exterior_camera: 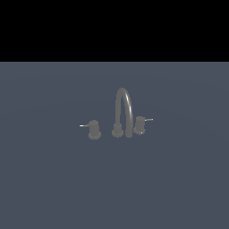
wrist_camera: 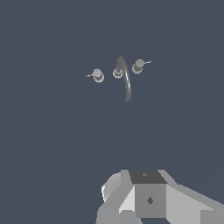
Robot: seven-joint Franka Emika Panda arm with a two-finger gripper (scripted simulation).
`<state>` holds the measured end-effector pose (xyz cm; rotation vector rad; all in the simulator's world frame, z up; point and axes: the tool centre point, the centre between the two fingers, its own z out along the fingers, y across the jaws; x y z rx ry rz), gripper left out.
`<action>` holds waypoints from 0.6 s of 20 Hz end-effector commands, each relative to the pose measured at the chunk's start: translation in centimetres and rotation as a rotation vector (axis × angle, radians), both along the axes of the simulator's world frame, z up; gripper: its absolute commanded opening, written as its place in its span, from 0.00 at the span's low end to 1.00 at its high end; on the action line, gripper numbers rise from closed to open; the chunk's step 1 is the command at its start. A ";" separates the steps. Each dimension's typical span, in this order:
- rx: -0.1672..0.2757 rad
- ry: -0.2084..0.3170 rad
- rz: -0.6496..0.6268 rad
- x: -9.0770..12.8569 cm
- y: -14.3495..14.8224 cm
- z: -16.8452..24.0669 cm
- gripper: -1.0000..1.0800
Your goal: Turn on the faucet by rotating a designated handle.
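The faucet (exterior_camera: 121, 114) is seen near the middle of the grey-blue surface (exterior_camera: 44, 179), with its arched spout (exterior_camera: 124, 107) rising between two short knobs. The handle (exterior_camera: 94, 129) to be turned is the knob on the exterior view's left, marked by a thin pale lever (exterior_camera: 83, 125) pointing away from the spout; the other knob (exterior_camera: 140, 125) sits on the far side of the spout with its lever pointing the opposite way.

In the wrist view only a blocky grey part of the arm is shown at the frame's edge, well apart from the handle (wrist_camera: 98, 75). The fingers of the end effector are not seen, so whether it is wide or narrow cannot be told.

The handle is judged to be rigid metal, fixed in place and free only to rotate, probably smooth and somewhat slippery. The lever is thin, so it is likely best pushed sideways near its tip, or pinched across its width, rather than the round knob body being gripped.
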<state>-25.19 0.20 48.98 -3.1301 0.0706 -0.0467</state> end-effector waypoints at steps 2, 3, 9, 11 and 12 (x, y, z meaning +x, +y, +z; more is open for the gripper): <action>0.000 0.000 -0.001 0.0 0.0 0.0 0.00; 0.000 0.000 -0.002 0.0 0.0 -0.1 0.00; 0.000 0.001 -0.035 0.4 0.7 -1.1 0.00; 0.001 0.001 -0.054 0.6 1.1 -1.7 0.00; 0.001 0.002 -0.066 0.7 1.3 -2.1 0.00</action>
